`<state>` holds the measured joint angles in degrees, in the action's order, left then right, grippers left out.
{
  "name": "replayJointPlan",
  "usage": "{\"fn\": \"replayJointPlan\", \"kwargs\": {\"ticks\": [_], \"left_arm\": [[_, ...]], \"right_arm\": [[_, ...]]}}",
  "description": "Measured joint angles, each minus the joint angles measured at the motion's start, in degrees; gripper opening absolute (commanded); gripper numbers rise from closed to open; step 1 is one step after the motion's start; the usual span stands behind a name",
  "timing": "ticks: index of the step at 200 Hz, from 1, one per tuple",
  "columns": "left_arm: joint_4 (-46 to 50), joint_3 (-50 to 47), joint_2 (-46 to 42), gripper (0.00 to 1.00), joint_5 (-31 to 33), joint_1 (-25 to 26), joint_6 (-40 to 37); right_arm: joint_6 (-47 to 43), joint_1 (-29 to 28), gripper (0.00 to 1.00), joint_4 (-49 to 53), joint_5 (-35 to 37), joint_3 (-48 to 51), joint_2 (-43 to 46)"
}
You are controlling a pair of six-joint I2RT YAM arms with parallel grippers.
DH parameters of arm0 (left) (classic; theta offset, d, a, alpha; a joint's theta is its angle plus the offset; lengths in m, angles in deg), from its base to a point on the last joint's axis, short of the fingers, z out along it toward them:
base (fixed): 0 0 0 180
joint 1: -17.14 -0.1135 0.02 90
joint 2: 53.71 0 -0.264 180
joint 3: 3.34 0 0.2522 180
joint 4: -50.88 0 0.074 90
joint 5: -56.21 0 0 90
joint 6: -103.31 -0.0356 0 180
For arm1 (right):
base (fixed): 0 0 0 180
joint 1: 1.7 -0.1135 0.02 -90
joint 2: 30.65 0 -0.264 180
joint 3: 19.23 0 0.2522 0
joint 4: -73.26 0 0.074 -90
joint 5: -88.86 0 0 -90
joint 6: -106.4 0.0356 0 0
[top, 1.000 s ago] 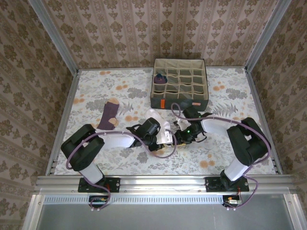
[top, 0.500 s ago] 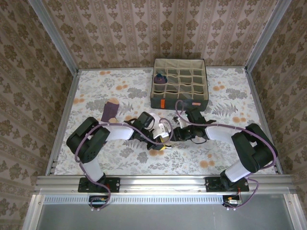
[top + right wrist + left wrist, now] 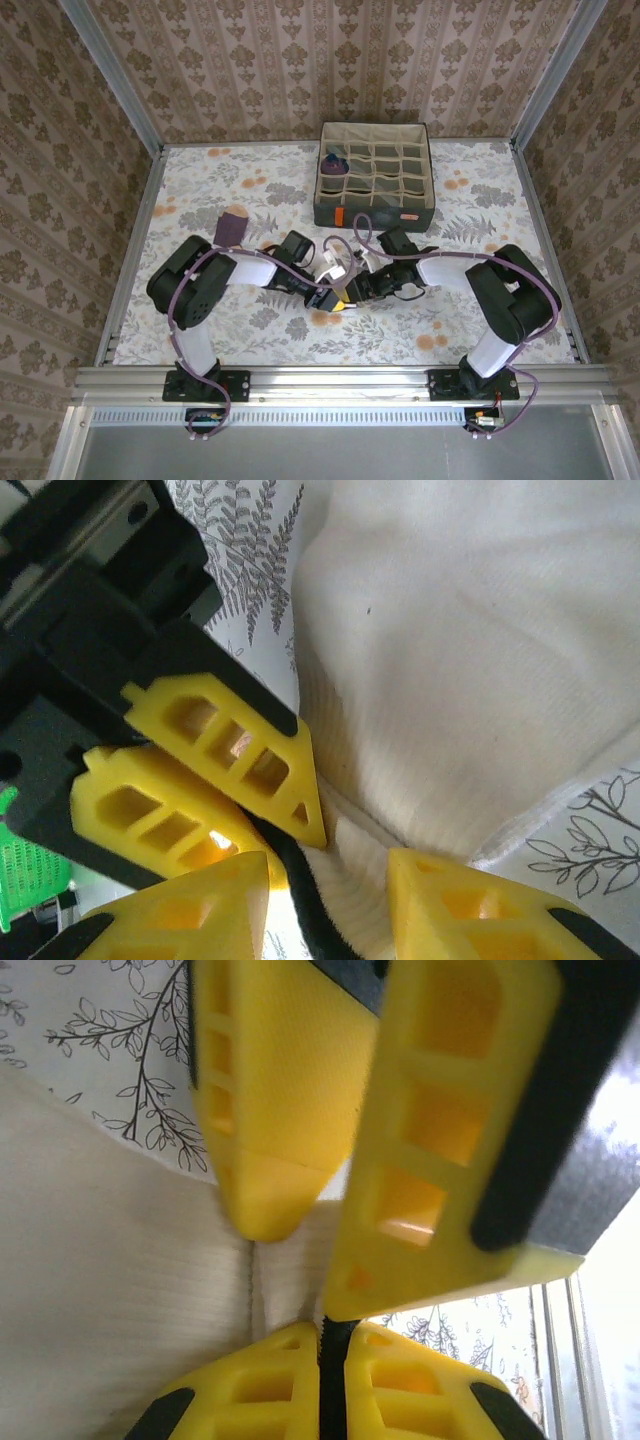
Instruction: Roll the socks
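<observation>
Floral desk (image 3: 200,180): left fingers (image 3: 250,1385) are pressing shut beside sock (image 3: 480,660), right fingers (image 3: 480,910) are part open around cuff (image 3: 350,885); crowded tips probably risking cuff slipping.

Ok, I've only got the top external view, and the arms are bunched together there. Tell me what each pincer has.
Observer: In the right wrist view, the right pincer has the bunched cuff of the white sock between its jaws, including its dark band.
Operator: Now the left one.
Observer: In the left wrist view, the left pincer is shut, pinching a thin edge of the sock.
Operator: Give me their spacing.
Observer: The fingertips of the two pincers almost meet at the same fold. I cannot tell whether they touch.
</observation>
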<state>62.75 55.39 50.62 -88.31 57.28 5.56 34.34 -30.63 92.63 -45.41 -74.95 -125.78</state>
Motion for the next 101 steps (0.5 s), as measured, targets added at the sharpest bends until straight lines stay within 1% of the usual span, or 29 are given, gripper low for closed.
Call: {"fn": "replayJointPlan", "kwargs": {"ticks": [50,91,101], "left_arm": [[-0.1,-0.1,0.9,0.0,-2.2,-2.5,3.9],[-0.1,0.3,2.2,0.0,-4.0,-3.5,6.3],[-0.1,0.5,2.6,0.0,-4.4,-3.6,6.9]], "right_arm": [[-3.9,0.0,0.4,2.6,-0.3,-1.6,-0.6],[-6.1,-0.7,0.39,4.9,-0.2,-3.7,-2.7],[-6.5,-1.1,0.37,5.5,0.2,-4.3,-3.3]]}}
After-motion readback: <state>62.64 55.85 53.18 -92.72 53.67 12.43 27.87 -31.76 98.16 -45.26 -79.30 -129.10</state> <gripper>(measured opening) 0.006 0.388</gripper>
